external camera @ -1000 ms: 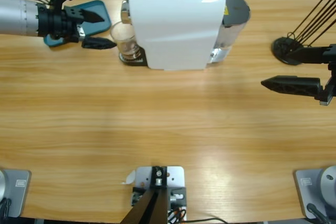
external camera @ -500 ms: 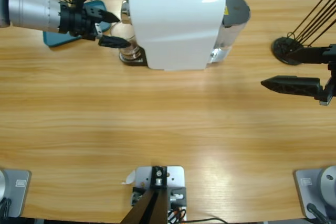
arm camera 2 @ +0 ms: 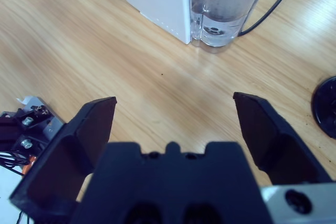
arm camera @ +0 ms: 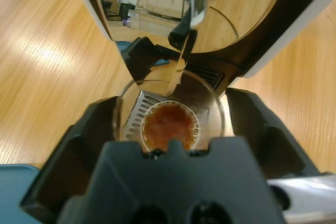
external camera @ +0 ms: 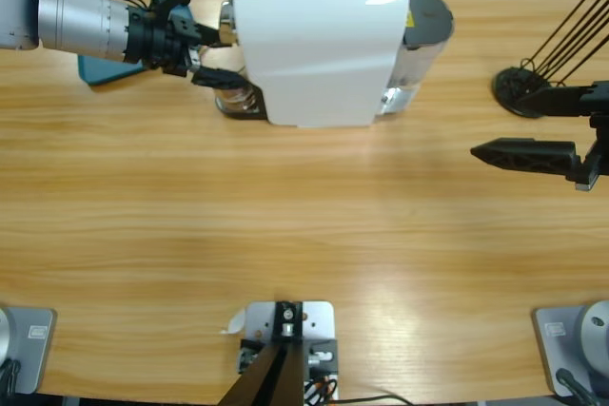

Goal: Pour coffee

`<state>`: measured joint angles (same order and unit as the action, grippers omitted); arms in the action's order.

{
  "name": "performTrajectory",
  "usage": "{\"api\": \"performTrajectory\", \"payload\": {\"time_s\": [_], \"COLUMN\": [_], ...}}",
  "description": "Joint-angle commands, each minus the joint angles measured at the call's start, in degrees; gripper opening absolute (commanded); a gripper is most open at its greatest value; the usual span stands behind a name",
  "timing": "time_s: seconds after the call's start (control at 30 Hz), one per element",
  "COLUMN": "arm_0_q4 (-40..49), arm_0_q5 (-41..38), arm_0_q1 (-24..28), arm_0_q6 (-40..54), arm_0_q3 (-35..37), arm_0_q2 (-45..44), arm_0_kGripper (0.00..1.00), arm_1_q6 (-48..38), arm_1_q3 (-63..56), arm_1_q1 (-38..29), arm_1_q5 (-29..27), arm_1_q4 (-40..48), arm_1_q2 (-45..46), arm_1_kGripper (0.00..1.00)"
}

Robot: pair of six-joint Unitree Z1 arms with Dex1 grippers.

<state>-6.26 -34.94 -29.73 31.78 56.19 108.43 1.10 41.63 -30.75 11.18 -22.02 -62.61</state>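
A small clear glass (external camera: 234, 94) stands on the drip tray under the spout of the white coffee machine (external camera: 319, 54). In the left wrist view the glass (arm camera: 215, 109) holds a shallow layer of brown coffee (arm camera: 168, 127) with a tan surface. My left gripper (external camera: 228, 59) reaches in from the upper left and is open. Its jaws stand on either side of the glass, close to its walls, in the left wrist view (arm camera: 173, 100). My right gripper (external camera: 500, 123) hovers open at the table's right side with nothing between its jaws (arm camera 2: 173, 100).
A teal tray (external camera: 95, 71) lies under the left arm at the back left. A black stand with thin rods (external camera: 519, 87) sits at the back right, near the right gripper. The machine's water tank (arm camera 2: 226, 3) and a black cable (arm camera 2: 268, 9) are at its right side.
My left gripper has moved right, from beside the teal tray up to the machine, and its jaws now flank the glass. The right arm has barely moved.
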Motion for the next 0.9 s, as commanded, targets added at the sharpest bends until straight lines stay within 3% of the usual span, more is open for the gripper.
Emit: {"api": "performTrajectory", "payload": {"time_s": [0.03,0.13,0.2,0.23,0.4,0.53,0.73,0.9], "arm_0_q4": [-0.2,0.0,0.0,0.0,0.0,-0.4,-4.3,-5.1], "arm_0_q5": [3.9,8.0,9.1,9.6,11.2,15.3,25.7,28.5], "arm_0_q1": [-0.4,-0.6,-0.5,0.0,9.4,16.0,17.4,17.9], "arm_0_q6": [-0.4,-0.4,-0.6,-0.7,-4.2,-9.7,-18.7,-22.2], "arm_0_q3": [-2.1,-3.2,-4.5,-5.1,-6.6,-6.5,-3.9,0.6], "arm_0_q2": [2.4,1.5,-1.2,-3.2,-12.9,-13.4,-5.5,1.2], "arm_0_kGripper": [0.322,0.216,0.021,0.008,0.006,0.006,0.01,0.01], "arm_1_q6": [-0.6,-0.6,-0.6,-0.6,-0.3,-0.2,-0.3,-0.3], "arm_1_q3": [-1.8,-1.8,-1.8,-1.8,-2.0,-2.0,-2.0,-2.1], "arm_1_q1": [0.3,0.4,0.3,0.3,0.3,0.3,0.3,0.3], "arm_1_q5": [0.1,0.1,0.0,0.0,0.3,0.4,0.2,0.2], "arm_1_q4": [0.1,0.1,0.2,0.4,1.4,1.3,1.5,1.6], "arm_1_q2": [-1.2,-1.1,-1.3,-1.5,-3.0,-2.5,-3.3,-3.6], "arm_1_kGripper": [1.0,1.0,1.0,1.0,1.0,1.0,1.0,1.0]}}
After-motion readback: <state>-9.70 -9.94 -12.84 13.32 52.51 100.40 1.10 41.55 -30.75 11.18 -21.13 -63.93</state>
